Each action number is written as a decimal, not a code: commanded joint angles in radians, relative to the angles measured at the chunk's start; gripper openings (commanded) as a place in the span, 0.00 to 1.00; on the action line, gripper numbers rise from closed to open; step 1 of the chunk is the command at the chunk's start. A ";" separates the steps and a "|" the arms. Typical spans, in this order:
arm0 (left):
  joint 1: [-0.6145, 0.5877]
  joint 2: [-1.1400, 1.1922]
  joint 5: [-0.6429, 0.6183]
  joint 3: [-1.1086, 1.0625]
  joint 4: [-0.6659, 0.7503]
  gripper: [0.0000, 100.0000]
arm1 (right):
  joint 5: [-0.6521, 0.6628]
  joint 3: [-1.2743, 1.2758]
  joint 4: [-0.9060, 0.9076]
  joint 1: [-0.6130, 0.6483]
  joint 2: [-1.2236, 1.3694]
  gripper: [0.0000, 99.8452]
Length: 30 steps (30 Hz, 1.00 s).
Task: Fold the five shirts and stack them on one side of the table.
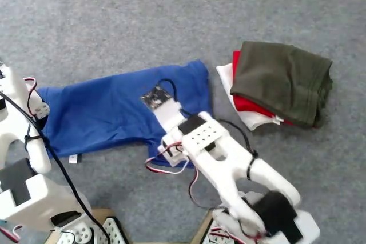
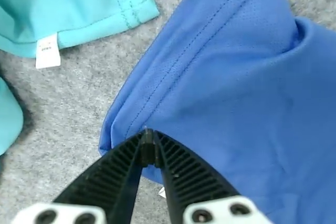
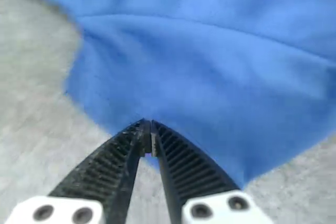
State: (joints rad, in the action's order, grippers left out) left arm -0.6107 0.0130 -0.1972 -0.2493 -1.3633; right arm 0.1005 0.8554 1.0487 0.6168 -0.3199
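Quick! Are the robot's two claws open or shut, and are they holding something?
Left gripper: shut, holding nothing, over the blue fabric shirt.
Right gripper: shut, holding nothing, just above the same shirt.

Blue shirt, right tool empty above it

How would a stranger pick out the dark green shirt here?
Start at the grey table, then find the folded pile toward its right edge in the high view. The olive green shirt is the top layer, covering a red shirt and a white shirt; the blue shirt beside the pile lies spread out.
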 commanded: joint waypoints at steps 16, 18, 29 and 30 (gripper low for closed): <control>0.130 0.023 -0.080 0.209 0.077 0.03 | 0.233 0.151 -0.025 -0.213 -0.015 0.01; 0.159 0.044 -0.101 0.211 0.107 0.03 | 0.236 0.188 -0.041 -0.196 0.002 0.01; 0.196 0.206 -0.140 0.285 0.123 0.03 | 0.236 0.131 0.098 -0.178 -0.113 0.02; 0.196 0.227 -0.138 0.297 0.120 0.03 | 0.236 0.099 0.132 -0.178 -0.142 0.02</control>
State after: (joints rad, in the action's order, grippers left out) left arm -0.4266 0.2217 -0.3307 -0.0253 -1.2513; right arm 0.3276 1.0395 1.1070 0.4250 -0.3874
